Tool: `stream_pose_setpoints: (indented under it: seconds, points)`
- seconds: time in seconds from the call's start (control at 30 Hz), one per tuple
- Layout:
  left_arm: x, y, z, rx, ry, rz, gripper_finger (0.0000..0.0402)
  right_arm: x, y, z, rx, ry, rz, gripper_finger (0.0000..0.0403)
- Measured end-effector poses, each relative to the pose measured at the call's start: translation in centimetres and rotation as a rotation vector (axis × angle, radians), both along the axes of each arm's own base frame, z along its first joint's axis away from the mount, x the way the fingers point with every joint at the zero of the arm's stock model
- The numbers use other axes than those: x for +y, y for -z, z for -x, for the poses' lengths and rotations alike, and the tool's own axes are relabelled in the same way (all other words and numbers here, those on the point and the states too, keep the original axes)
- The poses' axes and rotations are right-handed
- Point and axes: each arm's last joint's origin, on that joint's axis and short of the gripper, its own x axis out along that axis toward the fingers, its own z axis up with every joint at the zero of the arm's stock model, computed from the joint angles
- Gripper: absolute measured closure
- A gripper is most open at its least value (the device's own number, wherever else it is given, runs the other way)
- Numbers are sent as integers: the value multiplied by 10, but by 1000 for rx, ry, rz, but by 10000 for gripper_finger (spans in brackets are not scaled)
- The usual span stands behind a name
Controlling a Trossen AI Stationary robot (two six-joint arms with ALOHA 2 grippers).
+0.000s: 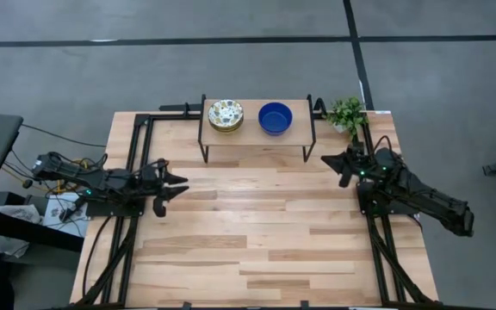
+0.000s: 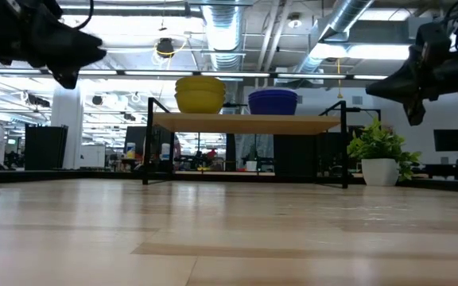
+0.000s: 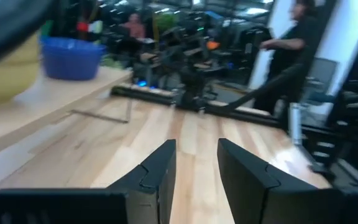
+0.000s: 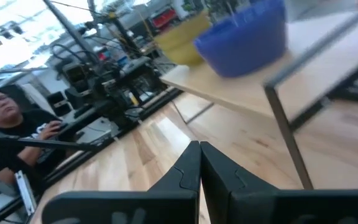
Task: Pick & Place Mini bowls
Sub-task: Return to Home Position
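The mini bowls sit in two stacks on a small raised wooden shelf (image 1: 257, 133) at the table's far middle. The cream floral stack (image 1: 226, 114) is on the left; its outside looks yellow in the low view (image 2: 199, 93). The cobalt blue stack (image 1: 275, 118) (image 2: 273, 101) stands to its right. My left gripper (image 1: 182, 185) (image 3: 196, 163) hovers open above the table, left of and nearer than the shelf. My right gripper (image 1: 325, 162) (image 4: 199, 163) hovers shut just right of the shelf, pointing toward the blue stack (image 4: 244, 34). Neither gripper touches anything.
A small potted plant (image 1: 347, 112) (image 2: 378, 155) stands at the table's far right corner, close behind my right gripper. The shelf has thin black metal legs (image 4: 288, 137). Bare wooden tabletop (image 1: 257, 232) spreads between the arms. People show in the room beyond.
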Motion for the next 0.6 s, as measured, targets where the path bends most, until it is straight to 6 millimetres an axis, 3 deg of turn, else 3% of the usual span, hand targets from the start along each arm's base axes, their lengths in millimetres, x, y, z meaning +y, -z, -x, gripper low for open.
stream_pose_setpoints:
  seconds: [0.6]
  points:
    - [1,-1,4,-11,-5,-30,285,1,-2,-1,-15,-50,30,403]
